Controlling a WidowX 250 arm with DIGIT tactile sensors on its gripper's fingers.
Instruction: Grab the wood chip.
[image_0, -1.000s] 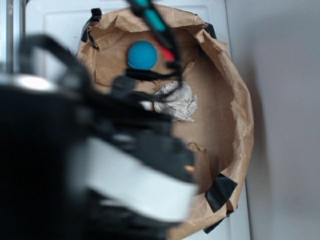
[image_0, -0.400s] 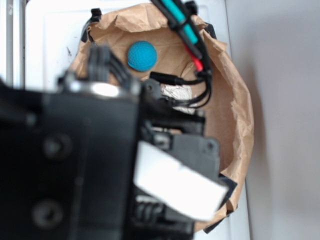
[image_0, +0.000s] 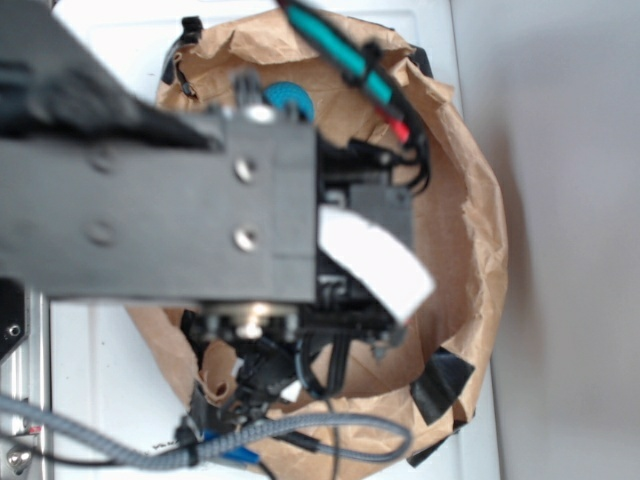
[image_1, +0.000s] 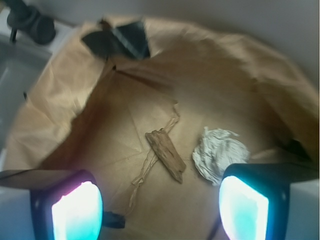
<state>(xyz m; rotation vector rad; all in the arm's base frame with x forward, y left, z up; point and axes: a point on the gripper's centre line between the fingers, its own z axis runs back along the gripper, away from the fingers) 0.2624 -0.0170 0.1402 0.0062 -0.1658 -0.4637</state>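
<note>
Your black robot arm (image_0: 160, 215) fills most of the exterior view, reaching across from the left over the brown crumpled-paper basin (image_0: 480, 230), so its blurred body hides much of the basin's floor. A bundle of teal, red and black cables (image_0: 350, 55) runs down from the top edge to the wrist, and a grey braided cable (image_0: 120, 445) loops along the bottom. Only a sliver of the teal textured ball (image_0: 288, 95) peeks out above the arm. The basin sits on a white bench (image_0: 110, 40).

From the wrist camera you look down into the basin with the end effector (image_1: 160, 210) spread wide and holding nothing: its two glowing fingertips (image_1: 77, 212) stand at the lower left and lower right corners, well apart.

The small flat sliver of dark-brown wood (image_1: 165, 155) lies on the paper floor, angled from upper left to lower right, roughly midway between the two fingertips and just above them in the picture, touched by neither. The crumpled white paper wad (image_1: 220, 155) lies just beside it on the right, close to the right fingertip. A patch of black tape (image_1: 120, 40) marks the far wall.
</note>
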